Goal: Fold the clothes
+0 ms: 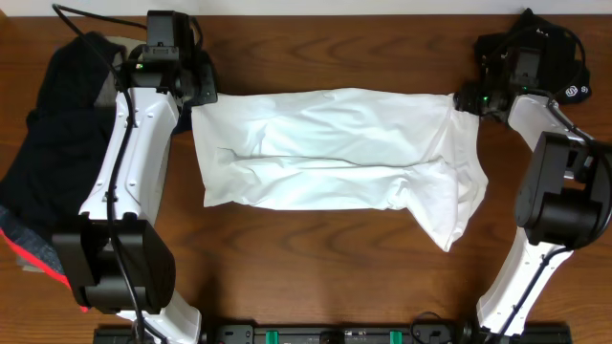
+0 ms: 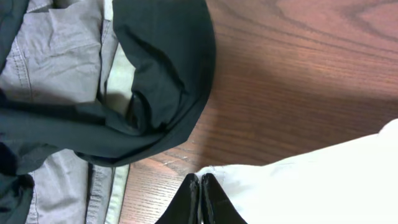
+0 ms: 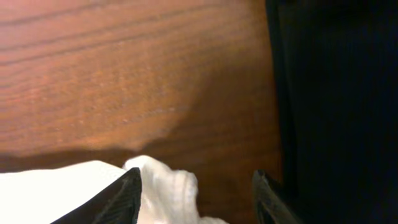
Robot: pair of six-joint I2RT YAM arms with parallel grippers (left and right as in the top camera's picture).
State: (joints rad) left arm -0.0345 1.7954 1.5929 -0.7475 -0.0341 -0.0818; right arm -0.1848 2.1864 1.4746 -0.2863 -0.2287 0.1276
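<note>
A white garment [image 1: 335, 148] is spread across the middle of the wooden table, its back left corner held up, long side left to right, with a flap hanging toward the front right. My left gripper [image 1: 194, 98] is at its back left corner. In the left wrist view the jaws [image 2: 200, 177] are shut, pinching the corner of the white cloth [image 2: 323, 180]. My right gripper [image 1: 463, 98] is at the back right corner. In the right wrist view its jaws [image 3: 196, 174] are open, with a bunched bit of the white cloth [image 3: 165, 183] lying between them.
A pile of dark clothes [image 1: 57, 124] lies at the left edge, with a red piece [image 1: 38, 253] at its front. In the left wrist view it is a black garment [image 2: 161, 62] over a grey one [image 2: 50, 50]. A black object [image 1: 535, 43] sits at the back right [image 3: 336, 93].
</note>
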